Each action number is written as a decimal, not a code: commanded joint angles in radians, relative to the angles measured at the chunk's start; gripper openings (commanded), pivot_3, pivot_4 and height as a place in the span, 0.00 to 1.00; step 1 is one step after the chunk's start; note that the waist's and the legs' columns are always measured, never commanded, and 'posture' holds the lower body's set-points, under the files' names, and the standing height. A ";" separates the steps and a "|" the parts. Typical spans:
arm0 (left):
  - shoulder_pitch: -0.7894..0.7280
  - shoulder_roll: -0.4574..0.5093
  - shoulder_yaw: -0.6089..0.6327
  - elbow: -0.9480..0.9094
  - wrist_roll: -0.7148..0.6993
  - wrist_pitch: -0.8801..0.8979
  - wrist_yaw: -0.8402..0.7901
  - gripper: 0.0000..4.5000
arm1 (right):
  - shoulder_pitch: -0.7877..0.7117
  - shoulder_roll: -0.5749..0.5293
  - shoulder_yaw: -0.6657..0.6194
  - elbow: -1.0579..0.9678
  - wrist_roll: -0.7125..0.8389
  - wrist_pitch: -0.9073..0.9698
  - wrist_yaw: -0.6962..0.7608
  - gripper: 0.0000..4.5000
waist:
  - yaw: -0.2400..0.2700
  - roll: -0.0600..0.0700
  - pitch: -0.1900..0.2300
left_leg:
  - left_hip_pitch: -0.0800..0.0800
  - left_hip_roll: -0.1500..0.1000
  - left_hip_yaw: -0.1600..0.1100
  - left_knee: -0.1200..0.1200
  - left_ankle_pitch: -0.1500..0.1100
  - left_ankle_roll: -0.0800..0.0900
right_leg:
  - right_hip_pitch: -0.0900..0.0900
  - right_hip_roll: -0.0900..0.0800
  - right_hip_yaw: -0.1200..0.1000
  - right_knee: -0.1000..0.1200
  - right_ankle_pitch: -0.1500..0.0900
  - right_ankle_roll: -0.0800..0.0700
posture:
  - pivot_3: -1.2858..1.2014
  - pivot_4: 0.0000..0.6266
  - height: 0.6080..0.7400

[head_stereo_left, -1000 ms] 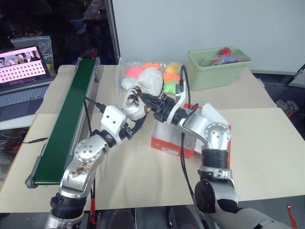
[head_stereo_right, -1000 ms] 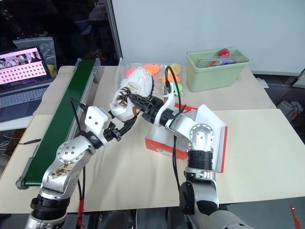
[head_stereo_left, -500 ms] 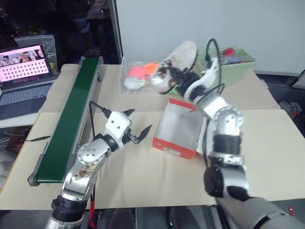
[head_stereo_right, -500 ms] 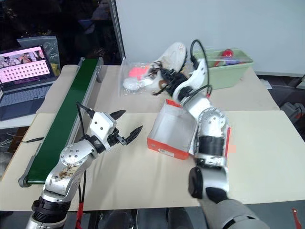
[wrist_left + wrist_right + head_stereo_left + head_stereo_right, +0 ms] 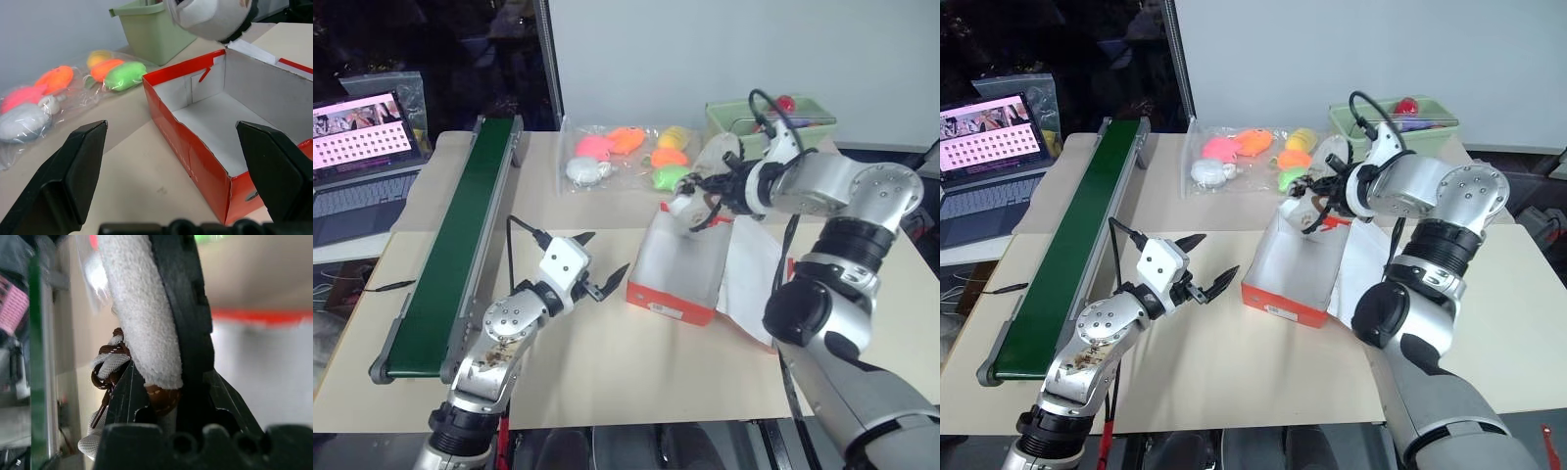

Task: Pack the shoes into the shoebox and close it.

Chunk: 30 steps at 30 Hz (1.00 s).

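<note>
Your table (image 5: 636, 372) is tan, running edge to edge in the head views. The green conveyor (image 5: 460, 245) lies along its 9 o'clock side, from 11 down to 8. A laptop (image 5: 362, 147) with a pink screen sits off the table at 10 o'clock. The pale green bin (image 5: 803, 117) is at 1 o'clock near the far edge.

The shoebox (image 5: 680, 264) sits at table centre, open, white inside with nothing lying in it, red-orange outside. Its lid is folded out flat toward 3 o'clock. In the left wrist view you see its red near wall and bare white floor.

A clear bag of toys (image 5: 626, 157) lies at 12 o'clock, just behind the box and beside the bin.

Your right gripper (image 5: 715, 186) is clenched on one shoe (image 5: 710, 181), held in the air over the box's far edge at 12 o'clock. In the right wrist view the black fingers pinch the shoe's cream wall, with brown laces hanging beside them. I can't spot a second shoe.

Your left gripper (image 5: 597, 269) is at 9 o'clock of the box, near it but apart, fingers spread wide and holding nothing, aimed at the box's red wall.
</note>
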 commanded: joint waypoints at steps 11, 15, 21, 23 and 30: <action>0.084 0.203 0.079 -0.196 -0.208 0.010 -0.286 1.00 | 0.216 -0.129 0.202 0.005 0.102 0.012 0.006 0.14 | -0.012 0.002 0.001 | -0.001 -0.001 0.001 0.000 0.000 0.000 | -0.001 0.000 0.001 -0.001 0.000 0.001 | 0.52 0.24 0.92; 0.107 0.294 0.106 -0.205 -0.266 0.012 -0.383 1.00 | 0.216 -0.184 0.293 0.041 0.142 0.012 0.045 0.14 | -0.024 0.003 0.001 | 0.002 0.001 0.000 0.000 0.000 0.001 | 0.001 0.001 0.000 -0.001 0.000 0.000 | 0.52 0.24 0.92; 0.075 0.315 0.100 -0.161 -0.256 -0.014 -0.411 1.00 | 0.207 -0.232 0.407 0.082 0.195 0.012 0.094 0.14 | -0.024 0.003 0.001 | 0.000 0.000 0.000 0.000 0.000 0.001 | 0.001 0.001 0.001 -0.003 0.000 0.001 | 0.52 0.24 0.92; 0.065 0.306 0.094 -0.158 -0.252 -0.012 -0.402 1.00 | 0.209 -0.243 0.433 0.087 0.213 0.012 0.102 0.14 | -0.023 0.003 0.001 | 0.000 0.000 0.000 0.000 0.000 0.001 | 0.001 0.001 0.000 -0.003 0.000 0.001 | 0.52 0.24 0.92; 0.075 0.296 0.080 -0.169 -0.242 -0.012 -0.394 1.00 | 0.178 -0.240 0.439 0.100 0.246 0.012 0.107 0.63 | -0.021 0.003 0.001 | 0.000 0.000 0.000 0.000 0.000 0.001 | 0.001 0.001 0.000 -0.002 0.000 0.001 | 0.52 0.24 0.92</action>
